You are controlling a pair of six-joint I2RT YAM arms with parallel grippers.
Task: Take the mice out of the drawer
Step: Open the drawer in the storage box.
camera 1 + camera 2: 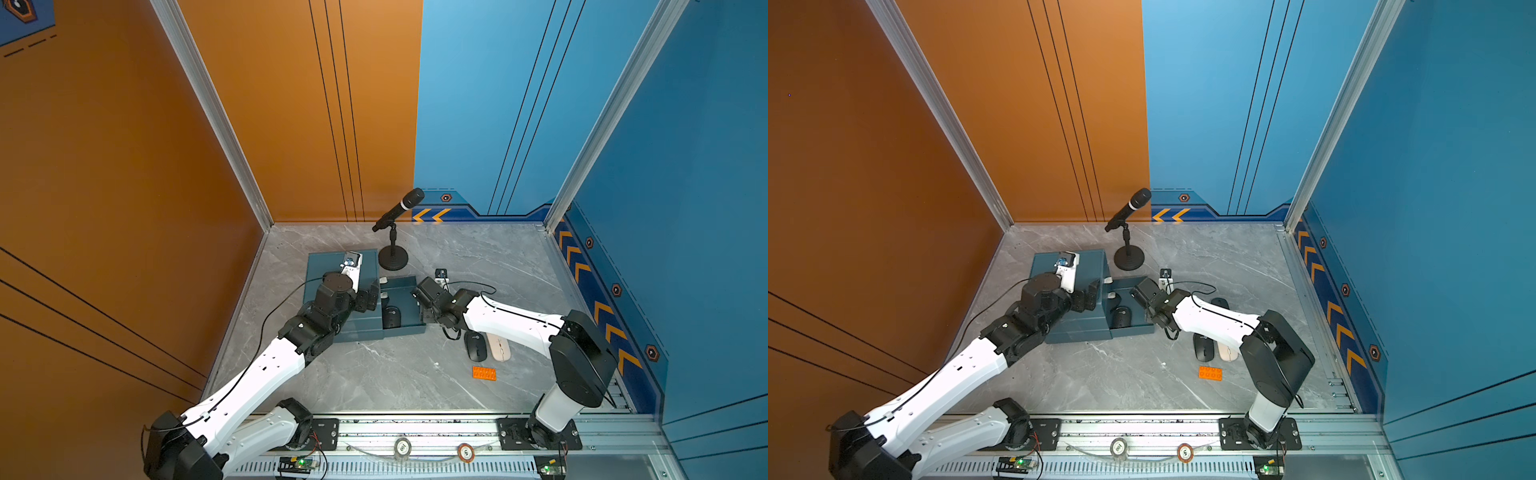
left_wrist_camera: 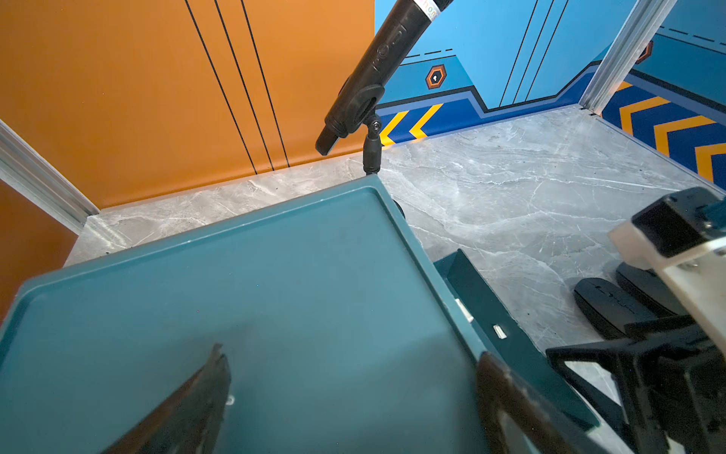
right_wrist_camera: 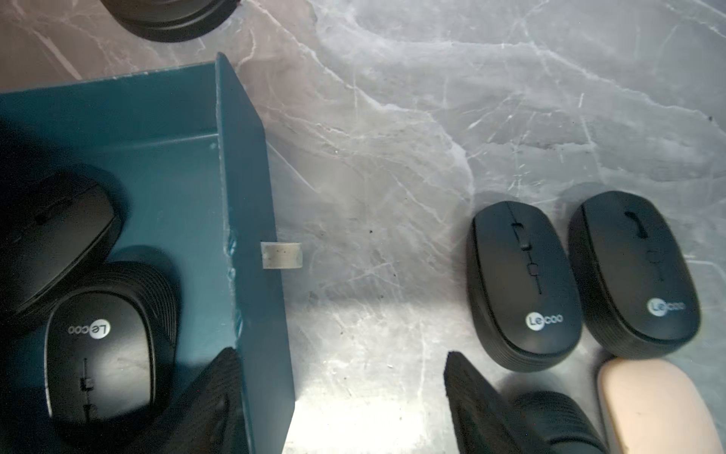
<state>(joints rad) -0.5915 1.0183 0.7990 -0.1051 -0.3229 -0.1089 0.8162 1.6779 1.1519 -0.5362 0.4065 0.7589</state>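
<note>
Black oval wireless mice [image 3: 98, 353], two, sit inside the teal thin-walled drawer [image 3: 243, 236]; four lie outside; right gripper [image 3: 340, 355] gapes empty astride its wall, so descending could snag it; left gripper [image 2: 349, 350] gapes empty.

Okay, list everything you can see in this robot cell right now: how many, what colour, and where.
Drawer mice: 2, black, inside the open drawer.
Table mice: 3, black, on the table beyond the drawer front.
Cream mouse: 1, pinkish cream, on the table beside the black ones.
Cabinet: 1, teal, left part of the table.
Drawer: 1, teal, pulled open.
Microphone: 1, black, on a stand behind the cabinet.
Plate: 1, orange, studded, on the table near the right arm.
Table: 1, grey marble.
Left gripper: 1, black, open, over the cabinet top.
Right gripper: 1, black, open, at the drawer front.
</note>
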